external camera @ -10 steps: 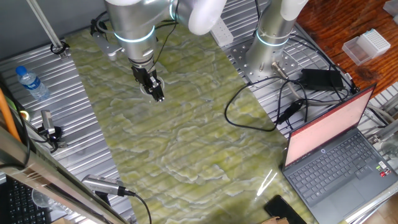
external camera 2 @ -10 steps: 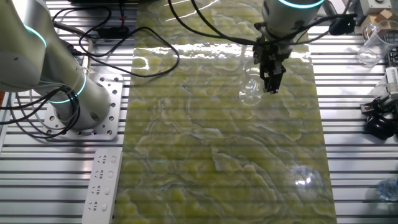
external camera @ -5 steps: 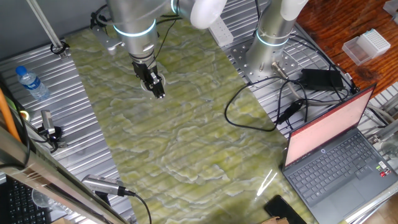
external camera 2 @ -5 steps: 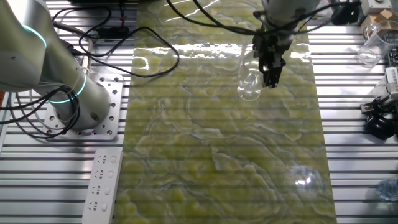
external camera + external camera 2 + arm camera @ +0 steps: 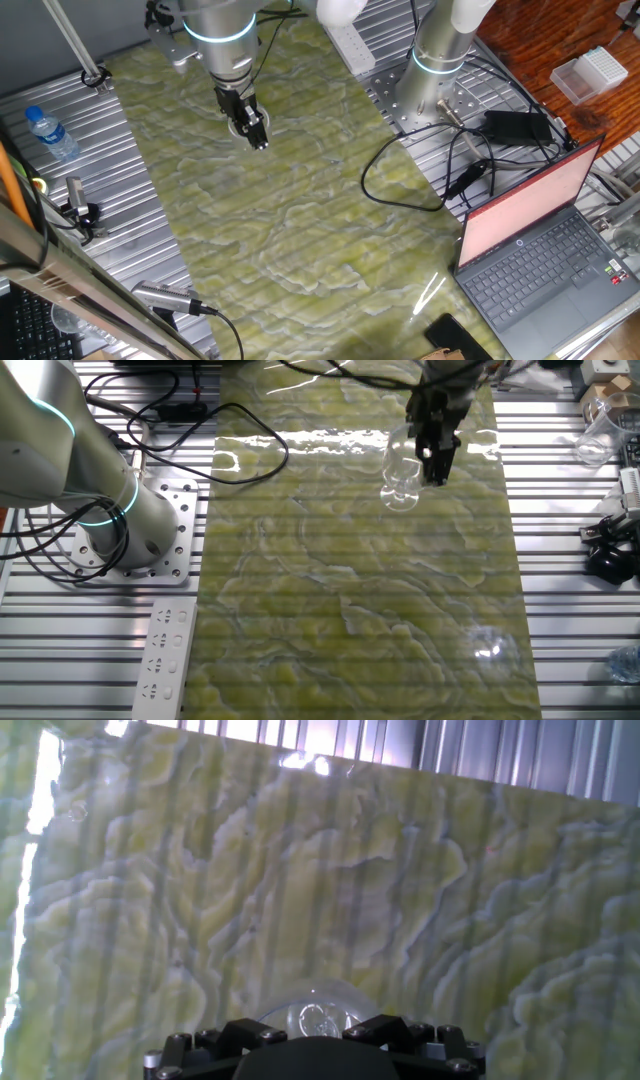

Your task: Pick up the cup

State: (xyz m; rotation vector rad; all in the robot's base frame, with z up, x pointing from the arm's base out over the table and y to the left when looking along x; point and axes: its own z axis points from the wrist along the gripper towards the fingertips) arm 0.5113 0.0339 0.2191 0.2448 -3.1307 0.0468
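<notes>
The cup [image 5: 402,470] is a clear stemmed cup, held tilted in the air above the green marbled mat [image 5: 350,580]. My gripper [image 5: 436,468] is shut on the cup's side, its black fingers pointing down. In one fixed view the gripper [image 5: 254,133] hangs over the mat's far right part, with the cup [image 5: 240,125] a faint clear shape beside the fingers. In the hand view the cup [image 5: 318,1013] shows as a clear dome at the bottom edge, between the black jaw blocks.
A clear water bottle with a blue cap [image 5: 50,133] lies on the slatted metal at the left. A second silver arm base [image 5: 432,75], cables [image 5: 440,175], a power brick [image 5: 518,125] and an open laptop [image 5: 545,240] stand to the right. A white power strip [image 5: 165,660] lies by the mat.
My gripper has risen with the cup in it; the cup has come up off the mat and hangs higher than one second ago.
</notes>
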